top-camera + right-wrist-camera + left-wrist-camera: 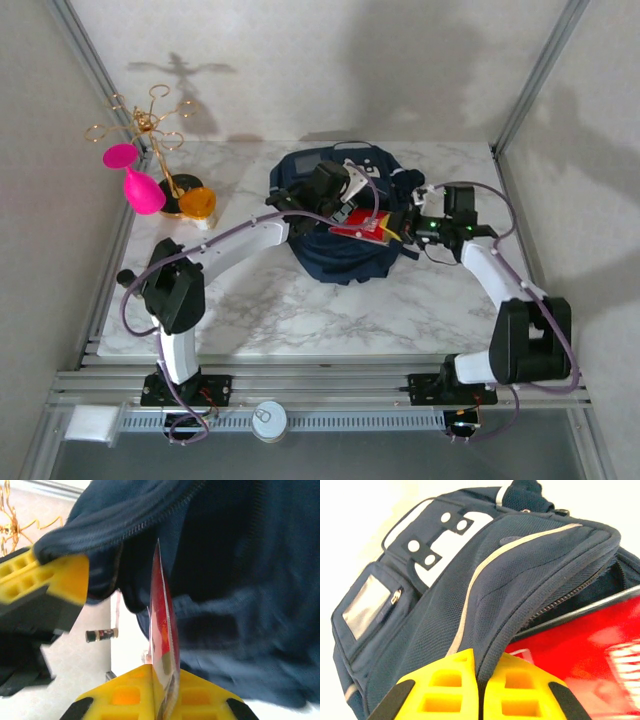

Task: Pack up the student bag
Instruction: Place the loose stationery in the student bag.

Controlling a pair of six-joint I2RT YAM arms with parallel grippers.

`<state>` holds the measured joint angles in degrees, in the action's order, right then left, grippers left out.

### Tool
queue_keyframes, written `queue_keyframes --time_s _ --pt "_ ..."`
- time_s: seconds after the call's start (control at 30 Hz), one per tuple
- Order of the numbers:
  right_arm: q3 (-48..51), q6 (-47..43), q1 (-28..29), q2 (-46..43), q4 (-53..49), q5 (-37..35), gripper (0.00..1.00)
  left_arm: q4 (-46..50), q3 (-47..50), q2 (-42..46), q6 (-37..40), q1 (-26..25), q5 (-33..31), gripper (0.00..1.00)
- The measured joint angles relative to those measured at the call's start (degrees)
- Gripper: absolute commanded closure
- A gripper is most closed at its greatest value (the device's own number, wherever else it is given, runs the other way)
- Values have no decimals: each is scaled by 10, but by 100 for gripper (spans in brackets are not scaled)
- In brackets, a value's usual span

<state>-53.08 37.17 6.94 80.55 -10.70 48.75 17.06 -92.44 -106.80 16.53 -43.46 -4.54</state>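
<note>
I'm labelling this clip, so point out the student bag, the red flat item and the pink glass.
student bag (535, 565), left wrist view, flap above zipper.
red flat item (580, 650), left wrist view, glossy face.
pink glass (145, 192), top external view, its bowl.

A thin red flat item (161, 615) is pinched edge-on between the closed yellow fingers of the right gripper (159, 680) and is held ahead of them at the student bag (240, 580) opening. Left of the tool, the bag's zipped rim is met by the left gripper (65, 560).
</note>
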Motion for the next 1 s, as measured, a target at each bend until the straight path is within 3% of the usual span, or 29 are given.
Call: queue_keyframes --time_s 0.17,0.33,0.43,0.63,0.77,1.0 --pt "-54 -1 24 82 36 8 90 14 4 17 -32 -12 0 100" --pt "-110 -35 24 158 26 4 69 12 26 29 -54 -17 -17 100" --pt "-118 -53 25 165 9 -15 55 10 27 29 -67 -17 -29 100" --pt "-117 -85 29 120 -40 -94 44 -8 45 33 -93 -21 -42 100" --pt "-106 -100 25 68 -71 -169 51 -10 45 33 -102 -22 -45 100" --pt "-36 -85 42 37 -63 -203 84 -9 45 34 -112 -22 -45 100"
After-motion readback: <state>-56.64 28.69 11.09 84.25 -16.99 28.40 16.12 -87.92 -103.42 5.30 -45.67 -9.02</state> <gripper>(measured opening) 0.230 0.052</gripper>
